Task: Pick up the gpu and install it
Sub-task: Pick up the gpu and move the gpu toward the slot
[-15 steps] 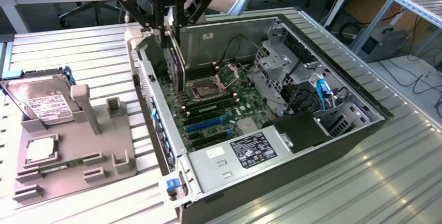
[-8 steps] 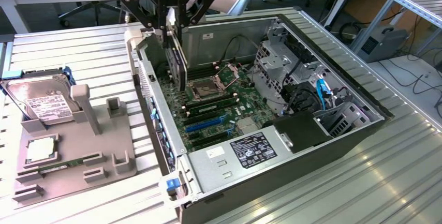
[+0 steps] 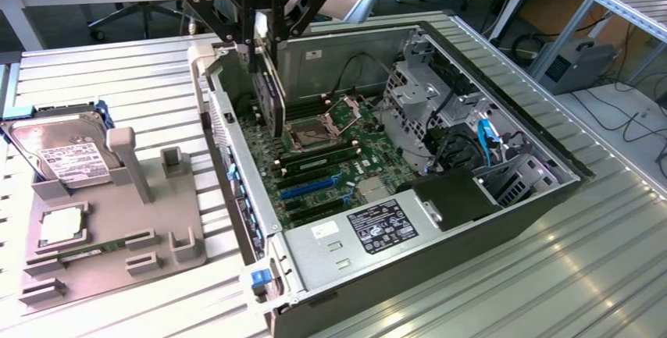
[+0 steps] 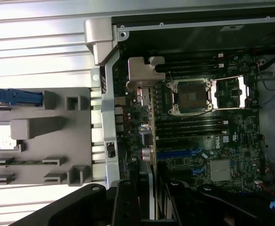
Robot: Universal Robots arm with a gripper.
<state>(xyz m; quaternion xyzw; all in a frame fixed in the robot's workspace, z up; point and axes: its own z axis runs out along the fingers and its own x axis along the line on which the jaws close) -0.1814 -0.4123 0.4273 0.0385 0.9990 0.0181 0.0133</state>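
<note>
Over the open case [image 3: 448,264], pincer [image 3: 258,58] clamping upright gpu [image 3: 273,97], edge above motherboard [image 3: 336,168]

Downward-pointing gripper [image 3: 258,51], fingers [image 3: 214,12] clamped

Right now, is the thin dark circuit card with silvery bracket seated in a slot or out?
Out: gripper holds card edge-on above green motherboard.

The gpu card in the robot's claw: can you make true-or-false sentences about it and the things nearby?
The black gripper holds the thin dark gpu card. True.
The silver boxy hard drive sits on the grey plastic tray. True.
The gpu card lies flat on the tray. False: it hangs upright over the open black metal computer case.
The computer case is closed. False: its green motherboard shows.
</note>
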